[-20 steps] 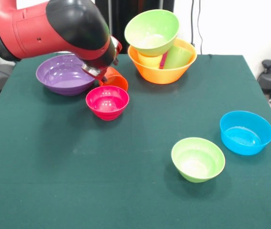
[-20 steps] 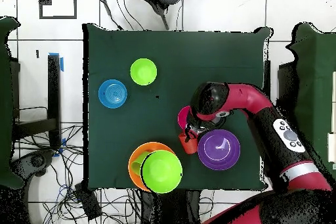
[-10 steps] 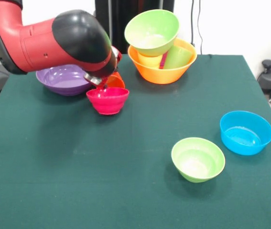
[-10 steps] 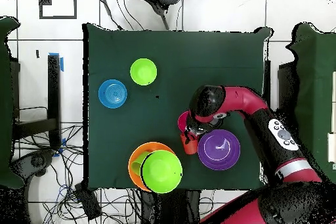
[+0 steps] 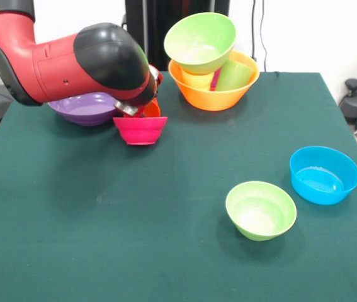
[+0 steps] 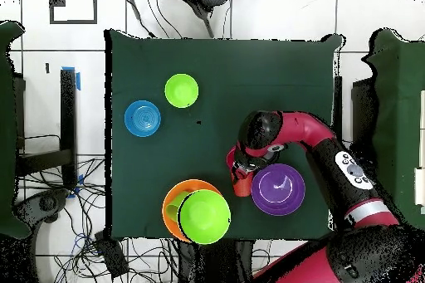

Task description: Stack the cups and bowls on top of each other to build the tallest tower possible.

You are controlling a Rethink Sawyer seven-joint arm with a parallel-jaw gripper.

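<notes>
My claw (image 5: 139,111) sits low over the counter (image 5: 165,251) at the small pink-red bowl (image 5: 141,129), with the orange-red cup (image 5: 152,107) right behind it and the wide purple bowl (image 5: 84,107) beside; I cannot tell whether the claw is apart or closed, since my arm hides it. The tower (image 5: 208,60) stands just beyond: the large orange bowl (image 5: 213,95) holding cups, the large light-green bowl (image 5: 200,41) tilted on top. The small light-green bowl (image 5: 260,210) and blue bowl (image 5: 324,174) rest well apart from me.
</notes>
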